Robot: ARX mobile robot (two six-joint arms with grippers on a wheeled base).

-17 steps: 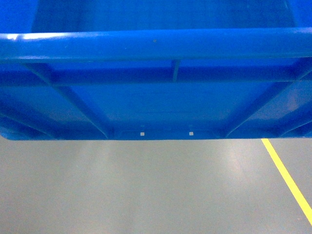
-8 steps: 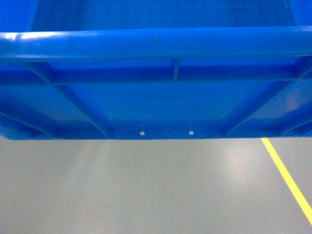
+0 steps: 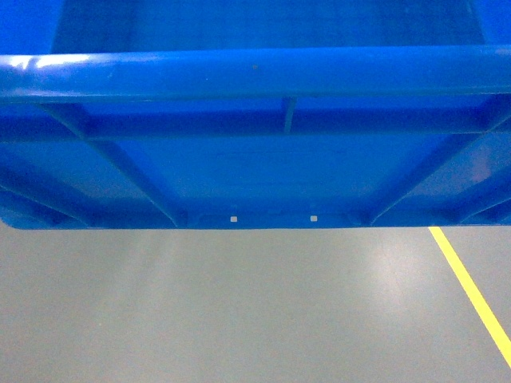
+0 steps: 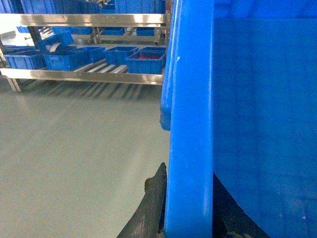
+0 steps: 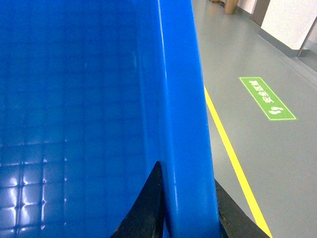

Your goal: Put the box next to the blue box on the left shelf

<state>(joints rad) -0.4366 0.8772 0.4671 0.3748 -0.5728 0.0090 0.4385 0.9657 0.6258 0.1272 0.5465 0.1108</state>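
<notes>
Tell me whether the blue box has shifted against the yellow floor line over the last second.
No. In the head view the box holds the same place against the yellow floor line; any shift is too slight to tell.

The right gripper [image 5: 185, 208] clamps the box [image 5: 74, 99] rim, with a yellow floor line [image 5: 233, 163] and green sign [image 5: 267, 98] beside the box.

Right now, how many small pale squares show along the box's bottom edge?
2: left square and right square, low on the box wall in the head view; others may be hidden.
</notes>
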